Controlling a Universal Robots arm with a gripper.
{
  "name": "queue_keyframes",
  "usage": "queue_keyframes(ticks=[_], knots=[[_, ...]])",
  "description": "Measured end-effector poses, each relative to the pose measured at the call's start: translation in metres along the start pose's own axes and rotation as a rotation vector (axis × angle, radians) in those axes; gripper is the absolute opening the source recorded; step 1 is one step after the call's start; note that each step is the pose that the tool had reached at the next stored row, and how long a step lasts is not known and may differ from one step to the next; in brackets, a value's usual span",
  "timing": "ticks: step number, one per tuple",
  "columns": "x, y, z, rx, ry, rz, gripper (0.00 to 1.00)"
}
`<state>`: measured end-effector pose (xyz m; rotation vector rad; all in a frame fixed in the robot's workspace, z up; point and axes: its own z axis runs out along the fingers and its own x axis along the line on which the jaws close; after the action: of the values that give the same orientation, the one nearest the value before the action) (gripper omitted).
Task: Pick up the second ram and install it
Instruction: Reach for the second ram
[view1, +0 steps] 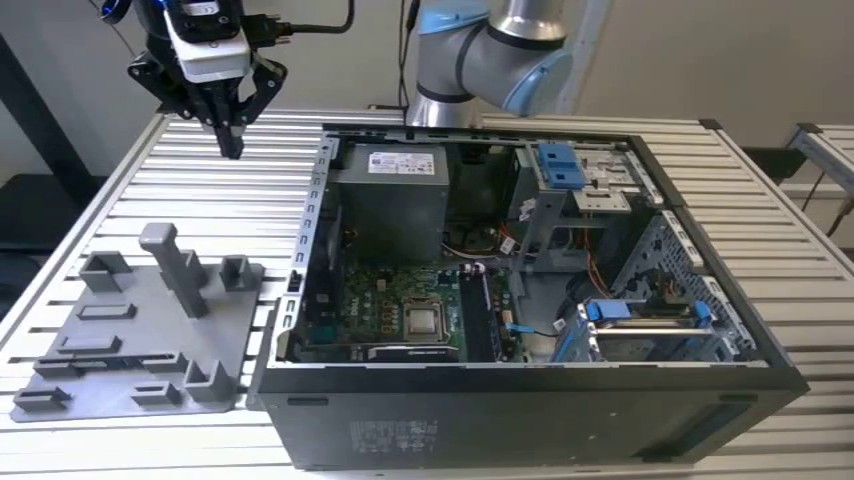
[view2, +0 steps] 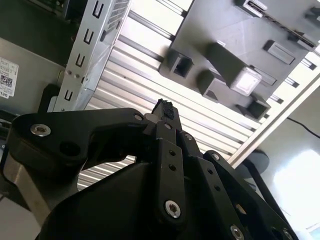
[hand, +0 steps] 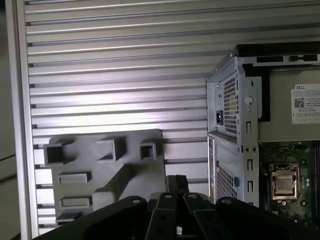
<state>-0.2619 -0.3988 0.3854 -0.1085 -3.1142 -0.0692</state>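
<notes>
My gripper (view1: 234, 148) hangs high above the slatted table near the back, at the exterior view's left, beyond the grey holder plate (view1: 134, 335). Its black fingers are shut, pinched to a point with nothing between them, as seen in the second wrist view (view2: 165, 107) and the first wrist view (hand: 176, 181). The second ram is on the holder plate. The open computer case (view1: 534, 368) lies at the exterior view's right of the gripper, with its green motherboard (view1: 400, 300) exposed.
The holder plate (hand: 100, 170) carries several upright blocks, one of them a tall post (view1: 174, 265). The case's metal wall (hand: 235, 115) rises beside the plate. The arm's base (view1: 487, 60) stands behind the case. Bare slatted table (view1: 227, 190) lies under the gripper.
</notes>
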Motion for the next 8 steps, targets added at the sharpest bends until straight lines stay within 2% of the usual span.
queue_keyframes(ticks=[8], knots=[[0.0065,-0.0005,0.0005,0.0003,0.0,0.0,0.11]])
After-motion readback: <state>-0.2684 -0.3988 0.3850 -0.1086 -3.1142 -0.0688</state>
